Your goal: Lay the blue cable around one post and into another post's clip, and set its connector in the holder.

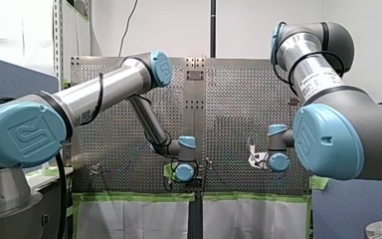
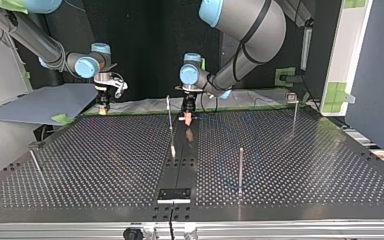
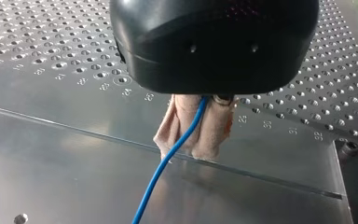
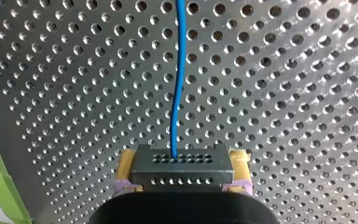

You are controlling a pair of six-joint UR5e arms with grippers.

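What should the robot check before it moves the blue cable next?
1. My left gripper pinching the blue cable: ok.
2. My right gripper holding the connector: ok.
3. Cable laid around a post: cannot tell, it is too thin to follow in the top view.
4. Connector set in the holder: not ok, it is in my right gripper.

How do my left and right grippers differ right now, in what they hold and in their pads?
My left gripper pinches the blue cable itself; my right gripper clamps the cable's dark connector. The left's pads look beige, the right's yellow. Both are shut, low over the perforated table.
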